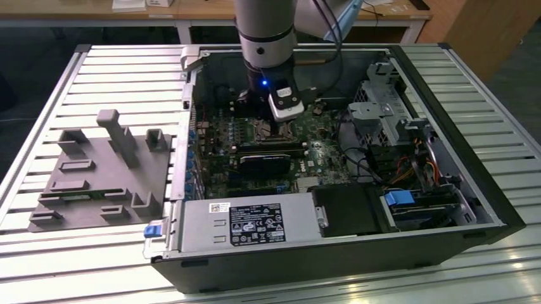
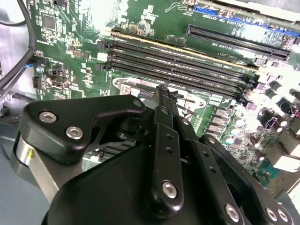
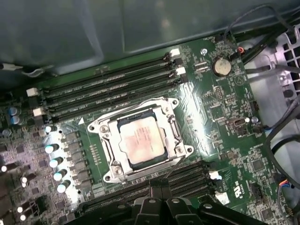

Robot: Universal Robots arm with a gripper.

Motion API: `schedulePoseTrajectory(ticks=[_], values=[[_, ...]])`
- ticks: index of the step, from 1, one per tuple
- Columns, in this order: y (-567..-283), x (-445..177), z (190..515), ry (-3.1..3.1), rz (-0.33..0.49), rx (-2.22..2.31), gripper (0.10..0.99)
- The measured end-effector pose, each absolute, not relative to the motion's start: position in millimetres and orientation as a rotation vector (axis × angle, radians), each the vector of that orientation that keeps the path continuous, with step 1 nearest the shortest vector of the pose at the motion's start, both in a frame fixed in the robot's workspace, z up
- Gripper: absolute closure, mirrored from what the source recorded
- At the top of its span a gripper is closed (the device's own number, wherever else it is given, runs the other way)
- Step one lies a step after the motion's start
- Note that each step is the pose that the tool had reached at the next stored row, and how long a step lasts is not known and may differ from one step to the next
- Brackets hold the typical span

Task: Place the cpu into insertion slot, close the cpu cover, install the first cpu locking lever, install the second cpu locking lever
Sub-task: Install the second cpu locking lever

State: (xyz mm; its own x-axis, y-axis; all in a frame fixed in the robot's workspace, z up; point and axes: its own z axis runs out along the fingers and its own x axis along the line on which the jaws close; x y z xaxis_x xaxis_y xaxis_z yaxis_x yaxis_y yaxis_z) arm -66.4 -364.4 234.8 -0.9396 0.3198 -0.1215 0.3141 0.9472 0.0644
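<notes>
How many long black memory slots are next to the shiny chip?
8: four above the cpu, near the case wall, and four on the opposite side, partly hidden by the gripper.

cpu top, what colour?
Silvery-tan metal, with a slightly pinkish sheen; the cpu shows best in the first wrist view, framed by the silver-grey cpu cover.

One cpu (image 3: 140,146), one cpu cover (image 3: 174,134), one arm (image 1: 265,28)

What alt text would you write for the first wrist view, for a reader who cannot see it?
A silvery-tan cpu sits in the insertion slot on a green motherboard, framed by the closed cpu cover. Long black memory slots run on either side of the socket, and the dark gripper is near the socket.
</notes>
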Motion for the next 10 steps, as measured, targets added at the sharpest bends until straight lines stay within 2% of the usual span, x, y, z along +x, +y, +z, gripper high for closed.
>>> schedulePoseTrajectory(ticks=[10], values=[[-367.2, -70.2, 229.5, 2.992, 0.073, 0.375, 0.984]])
